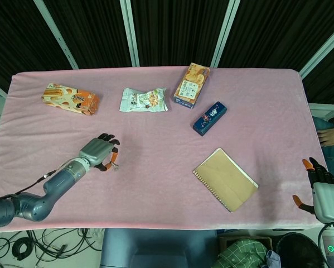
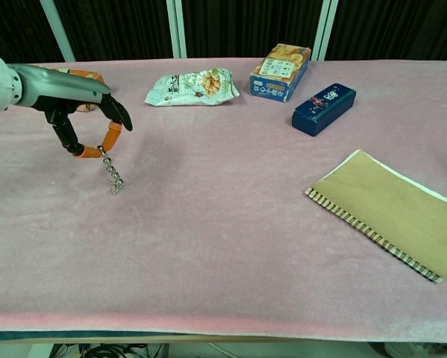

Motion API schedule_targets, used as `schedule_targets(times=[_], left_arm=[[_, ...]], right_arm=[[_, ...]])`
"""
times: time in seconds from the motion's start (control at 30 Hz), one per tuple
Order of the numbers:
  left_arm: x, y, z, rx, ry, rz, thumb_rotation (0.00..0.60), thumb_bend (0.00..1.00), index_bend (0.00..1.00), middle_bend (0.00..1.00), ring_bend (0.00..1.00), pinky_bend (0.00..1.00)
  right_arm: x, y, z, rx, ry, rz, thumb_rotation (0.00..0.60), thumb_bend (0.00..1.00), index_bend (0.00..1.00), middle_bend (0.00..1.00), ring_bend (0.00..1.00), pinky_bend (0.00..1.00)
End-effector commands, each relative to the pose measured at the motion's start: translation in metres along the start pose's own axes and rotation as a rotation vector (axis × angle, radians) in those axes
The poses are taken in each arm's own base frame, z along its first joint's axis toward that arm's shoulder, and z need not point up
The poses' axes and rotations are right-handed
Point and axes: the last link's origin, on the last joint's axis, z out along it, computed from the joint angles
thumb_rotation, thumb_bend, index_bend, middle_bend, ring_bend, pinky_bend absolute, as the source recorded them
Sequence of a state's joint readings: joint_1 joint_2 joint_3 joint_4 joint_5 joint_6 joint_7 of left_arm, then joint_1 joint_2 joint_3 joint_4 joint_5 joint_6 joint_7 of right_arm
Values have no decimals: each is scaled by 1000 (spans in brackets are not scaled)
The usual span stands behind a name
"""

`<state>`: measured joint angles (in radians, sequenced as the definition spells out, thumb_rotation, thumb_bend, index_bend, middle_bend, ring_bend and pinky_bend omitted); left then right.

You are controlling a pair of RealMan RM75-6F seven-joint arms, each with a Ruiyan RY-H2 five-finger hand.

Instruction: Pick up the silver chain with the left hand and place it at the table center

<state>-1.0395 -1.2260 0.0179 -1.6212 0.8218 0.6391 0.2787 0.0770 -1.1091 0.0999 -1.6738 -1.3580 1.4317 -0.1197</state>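
The left hand (image 2: 89, 127) hovers over the left part of the pink cloth-covered table (image 1: 155, 184), pinching the top end of the short silver metal chain (image 2: 112, 176) between its orange fingertips (image 2: 111, 137). The chain hangs down from that pinch in the chest view, and its lower end looks to be touching or just above the cloth; I cannot tell which. In the head view only a small glint of it shows under the hand. It sits well left of the table center, so the carry is not yet done.

The chain looks light, limp and slick: it will sag and swing from any hold, and smooth links could slip through a loose pinch. Holding it near one end, as here, lets it trail freely; a firm pinch matters more than the spot.

The right hand (image 1: 323, 190) rests at the table's right edge with fingers apart, holding nothing.

Counted outward, there is one chain and two hands. Beyond them lie one orange snack box (image 1: 69, 98), one white-and-green snack packet (image 1: 144, 100), one orange-and-blue biscuit box (image 1: 192, 85), one dark blue rectangular box (image 1: 209, 118) and one tan spiral-bound notebook (image 1: 225, 179).
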Motion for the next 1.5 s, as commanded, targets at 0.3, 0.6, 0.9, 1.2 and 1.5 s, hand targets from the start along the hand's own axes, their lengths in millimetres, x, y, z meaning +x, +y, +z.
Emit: schedule_targets(times=[0.3,0.6,0.9,1.2,1.5], left_arm=[[9,10,1,-34,24,-32,600,443,564,146,0,0],[16,27,6,-86,62,-109,600,443,563,146,0,0],[18,49,26,-149,74,-283,600,443,564,146,0,0],[8,68,43,-209,53,-444,600,443,564,146,0,0],[-9,74,52,-226,6,-571,600,443,563,146,0,0]], right_arm=[[0,0,0,-1,0,-1,600,143,42,20,86,174],[0,0,0,-1,-2,-1,600,143,43,20,86,174],[0,0,0,-4,-2,-2,600,143,43,20,87,173],[0,0,0,-5,-2,-1,600,144,43,20,86,174],[0,1,0,-7,-1,0,600,143,43,20,86,174]])
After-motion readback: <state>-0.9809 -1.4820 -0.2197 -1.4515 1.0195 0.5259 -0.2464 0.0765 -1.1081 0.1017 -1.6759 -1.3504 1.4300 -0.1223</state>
